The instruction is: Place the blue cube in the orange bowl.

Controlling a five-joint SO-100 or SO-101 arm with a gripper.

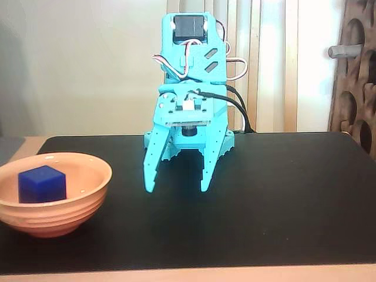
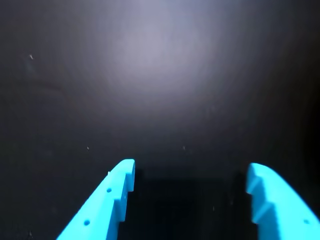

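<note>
So the claw [image 1: 177, 190] is spread wide with nothing between its fingers, angled down at the black mat [image 1: 282, 200] around the middle of it, a bit toward the back edge. In the fixed view the two turquoise fingertips hang apart from each other, and I honestly can't tell whether they touch the mat or hover just above it, since the dark surface swallows any shadow. The wrist view backs this up: both fingers [image 2: 107, 200] poke in from the bottom edge with a big gap between them, and all you see past them is bare black mat with a soft glare patch near the top.

Above the claw, the turquoise arm [image 1: 191, 64] stands pretty much upright, a black servo at the top and a few red, white and black wires looping down its side.

Moving out toward the front left corner of the mat in the fixed view, the orange bowl [image 1: 70, 202] sits upright with its ridged outside facing the camera, its left side cut off by the frame. The blue cube [image 1: 41, 184] is inside it, resting on the left half of the bowl with its top corner below the back rim. Bowl and claw are well apart.

The mat lies on a light wooden worktop [image 1: 194, 275], which shows as a strip along the front edge and at the back left corner.
</note>
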